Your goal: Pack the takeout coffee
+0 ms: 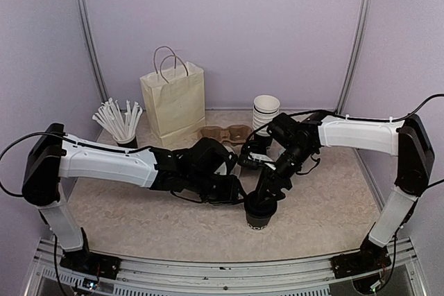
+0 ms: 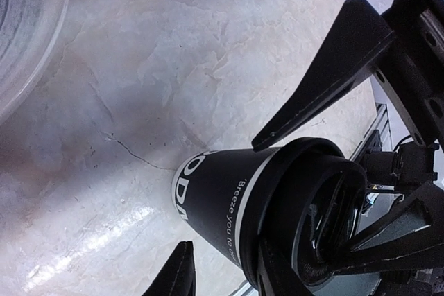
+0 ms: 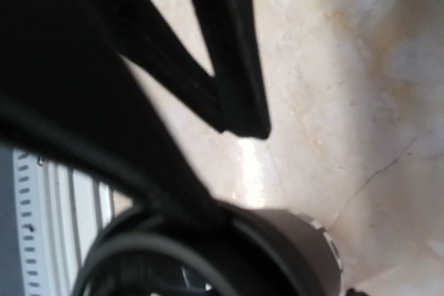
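My left fingers (image 2: 326,81) are spread around the takeout coffee (image 2: 215,199), lower right. My right fingers (image 3: 236,67) spread above its lid (image 2: 277,185).

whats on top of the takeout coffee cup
Its black lid, with the right pincer down at it. What the cup holds is covered.

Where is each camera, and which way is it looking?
Top: above and behind, looking down at the marbled table; white left arm and right arm show.
Left wrist: looks along its own jaws at the black paper cup with white lettering.
Right wrist: looks past its own jaws at that cup's round black lid, blurred.
All three share the cup.
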Motion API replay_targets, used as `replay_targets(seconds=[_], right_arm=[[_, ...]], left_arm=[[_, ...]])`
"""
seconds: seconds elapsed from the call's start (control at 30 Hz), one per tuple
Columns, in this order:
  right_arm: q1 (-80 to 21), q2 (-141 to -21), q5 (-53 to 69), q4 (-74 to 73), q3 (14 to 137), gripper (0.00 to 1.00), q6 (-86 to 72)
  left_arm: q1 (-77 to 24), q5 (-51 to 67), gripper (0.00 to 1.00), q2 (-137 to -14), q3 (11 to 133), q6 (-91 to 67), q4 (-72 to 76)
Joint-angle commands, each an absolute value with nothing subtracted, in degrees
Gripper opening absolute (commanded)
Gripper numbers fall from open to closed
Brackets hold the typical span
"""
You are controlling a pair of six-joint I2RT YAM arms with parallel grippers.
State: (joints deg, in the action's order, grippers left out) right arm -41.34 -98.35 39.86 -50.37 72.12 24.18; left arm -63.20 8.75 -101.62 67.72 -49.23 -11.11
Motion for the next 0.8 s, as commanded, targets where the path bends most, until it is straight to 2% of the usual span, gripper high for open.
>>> replay_targets(seconds=[0.0,0.2,0.43,0.77], right_arm=[[-41.9,-96.5,35.6,-52.1,74.8,0.76,25.8],[-41.2,-93.2,33.5,-52.1,74.9,0.79,28.6],[-41.3,-86.9,32.9,-51.3,72.0,0.81,38.9],[-44.6,-86.0,27.5,-50.5,69.5,0.88,44.6]], left_arm=[[-64.1,6.9,0.33,-102.6,70.0,-46.8,-14.9],[-64.1,7.0,0.43,-100.6,71.6,-45.4,-13.5],[-62.1,3.9,0.54,-95.6,70.6,-43.8,-11.1],[-57.1,0.3,0.60,-89.4,61.7,-49.6,-8.7]])
